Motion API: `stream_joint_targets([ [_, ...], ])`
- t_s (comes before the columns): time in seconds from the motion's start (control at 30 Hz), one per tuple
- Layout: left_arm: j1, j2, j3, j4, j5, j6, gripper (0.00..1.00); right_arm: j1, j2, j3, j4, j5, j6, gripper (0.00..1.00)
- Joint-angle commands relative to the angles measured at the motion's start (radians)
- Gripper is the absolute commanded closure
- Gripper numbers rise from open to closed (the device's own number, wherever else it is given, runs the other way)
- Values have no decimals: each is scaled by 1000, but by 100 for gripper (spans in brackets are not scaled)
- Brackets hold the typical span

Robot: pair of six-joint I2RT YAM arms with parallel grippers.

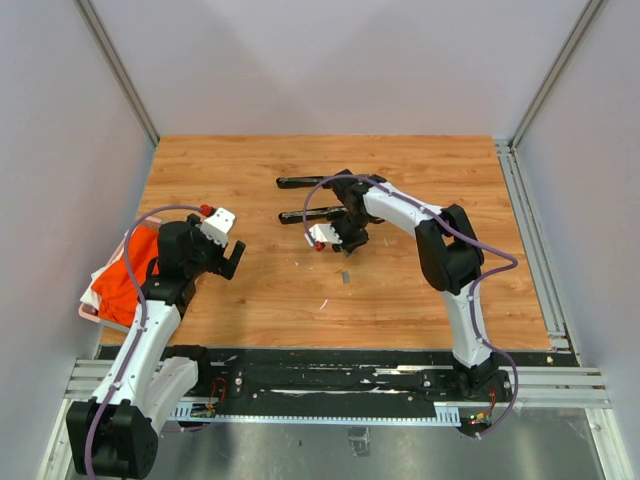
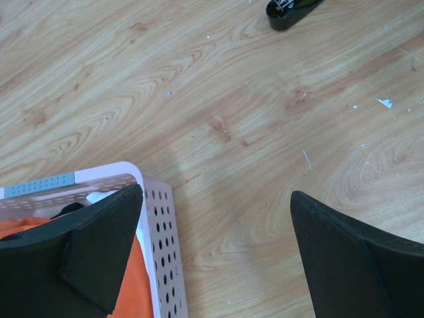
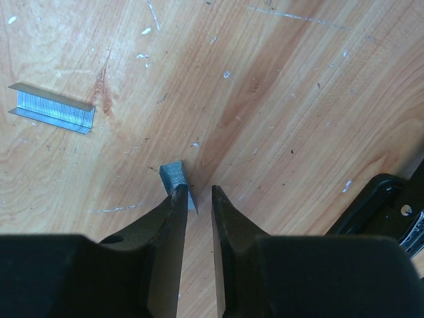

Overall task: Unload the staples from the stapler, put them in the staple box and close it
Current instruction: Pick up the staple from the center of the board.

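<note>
Observed right gripper [image 3: 197,189]: fingers nearly together, slim gap showing, nothing clamped. A short strip of staples [image 3: 175,177] lay on the table [image 3: 285,99] against one fingertip. A longer strip [image 3: 53,109] lay at 10 o'clock, well apart; stapler [image 3: 381,205] at 4 o'clock. The left gripper [image 2: 215,193] hung spread wide by a pink basket [image 2: 162,245].

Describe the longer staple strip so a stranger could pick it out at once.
On the wooden table, find the right arm's fingers pointing down at the wood. The longer strip lies flat, well apart from them. Unlike the shorter chunk at a fingertip, it is a long silvery channel, untouched.
</note>
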Motion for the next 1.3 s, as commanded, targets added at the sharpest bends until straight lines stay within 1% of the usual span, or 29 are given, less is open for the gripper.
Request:
stream_joint_targets([
  [0.0,6,-8,-9,28,2,8,2,20,23,35,-52,16,9,80],
  [0.13,6,-10,-9,28,3,8,2,22,34,49,-70,28,18,94],
  [0.2,6,-10,-8,28,4,8,2,21,43,61,-87,35,26,99],
  [0.5,6,-13,-8,26,4,8,2,19,49,95,-107,41,69,100],
  [0.8,6,-13,-8,25,6,8,2,-8,-11,126,-110,33,92,100],
  [1.0,6,-13,-7,25,7,9,2,-63,-52,111,-121,39,79,100],
  [1.27,6,-10,-8,25,11,8,2,-192,-136,51,-120,36,36,99],
])
